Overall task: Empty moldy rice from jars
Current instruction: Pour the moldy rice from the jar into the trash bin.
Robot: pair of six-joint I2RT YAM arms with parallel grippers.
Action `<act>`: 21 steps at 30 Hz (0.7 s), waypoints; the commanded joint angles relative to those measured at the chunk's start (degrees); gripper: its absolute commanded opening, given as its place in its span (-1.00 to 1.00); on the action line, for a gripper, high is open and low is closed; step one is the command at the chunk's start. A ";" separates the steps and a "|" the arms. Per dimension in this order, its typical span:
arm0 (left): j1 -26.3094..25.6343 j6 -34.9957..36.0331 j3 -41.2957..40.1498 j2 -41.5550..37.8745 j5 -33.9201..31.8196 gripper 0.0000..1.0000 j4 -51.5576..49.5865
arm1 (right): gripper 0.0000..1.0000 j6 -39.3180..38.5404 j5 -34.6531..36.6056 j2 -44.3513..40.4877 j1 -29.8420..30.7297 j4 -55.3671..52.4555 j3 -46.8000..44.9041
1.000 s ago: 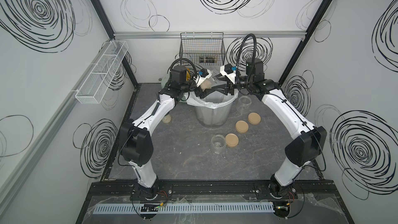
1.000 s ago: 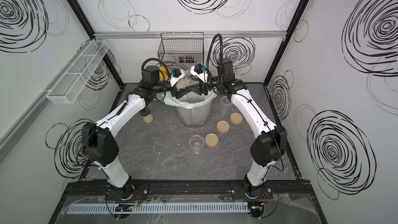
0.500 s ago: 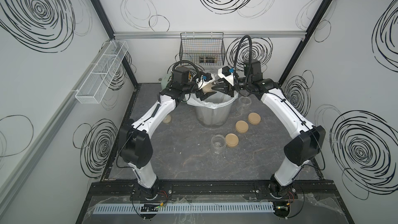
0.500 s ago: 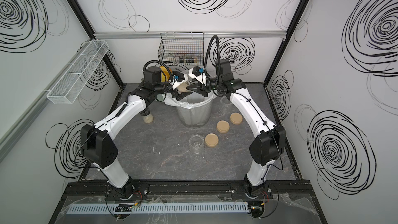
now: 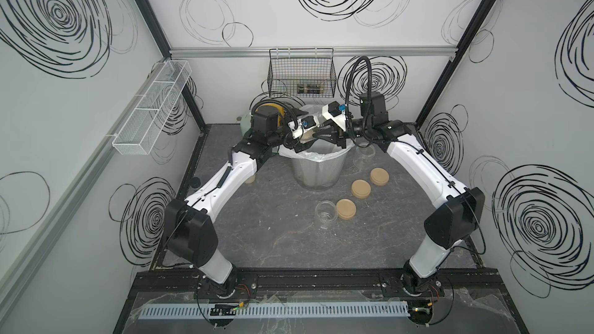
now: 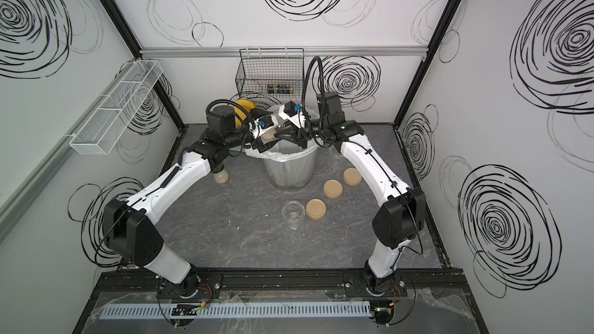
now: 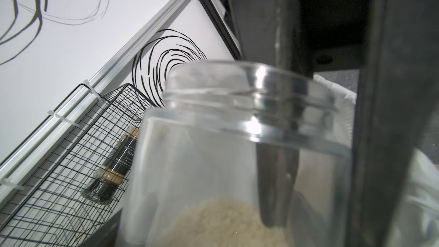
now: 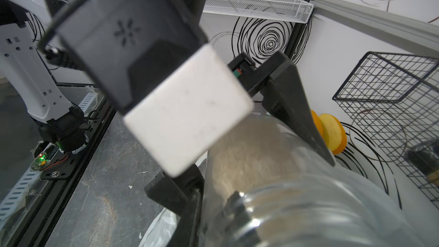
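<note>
Jar (image 7: 237,150) newly within right end effector (image 5: 318,133)

Dark grey marbled tabletop (image 5: 273,245), a few pale flecks on it. Toward the back stands a mesh bin (image 5: 318,175) w/ white liner. Right of it, three tan lids (image 5: 361,188) lie flat in a loose diagonal row. An empty clear jar (image 5: 325,218) stands upright just beside the nearest lid. A second clear jar (image 5: 363,155) stands near the bin's right side (partly hidden). Left of the bin is a small bottle (image 6: 221,176) w/ pale contents, prob. upright.
</note>
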 commanded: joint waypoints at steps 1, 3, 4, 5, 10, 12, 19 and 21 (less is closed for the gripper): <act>-1.64 3.19 -0.72 -4.41 -5.26 0.92 11.02 | -1.00 7.62 -0.93 -3.16 -2.32 12.67 -3.46; -2.42 5.77 -1.33 -4.97 -7.30 0.92 12.19 | -1.00 11.58 -3.08 -4.08 -3.25 17.16 -5.19; -2.85 7.07 -1.44 -5.11 -8.36 0.92 12.44 | -1.00 12.84 -3.73 -4.34 -3.52 18.39 -5.61; -3.36 8.61 -1.53 -5.32 -9.89 0.92 12.53 | -1.00 13.41 -3.90 -4.57 -3.59 18.94 -5.81; -6.99 17.68 -1.70 -5.68 -18.53 0.93 11.90 | -1.00 13.09 -1.24 -5.81 -3.50 17.82 -6.17; -8.01 19.87 -2.23 -6.11 -20.65 0.92 12.37 | -1.00 13.12 -0.58 -6.21 -3.51 17.45 -6.34; -10.85 27.38 -4.86 -7.63 -27.20 0.92 15.05 | -1.00 14.54 -0.12 -7.06 -3.55 17.92 -6.98; -11.27 29.26 -6.08 -8.09 -28.77 0.92 16.94 | -1.00 15.59 0.17 -7.31 -3.50 18.71 -7.26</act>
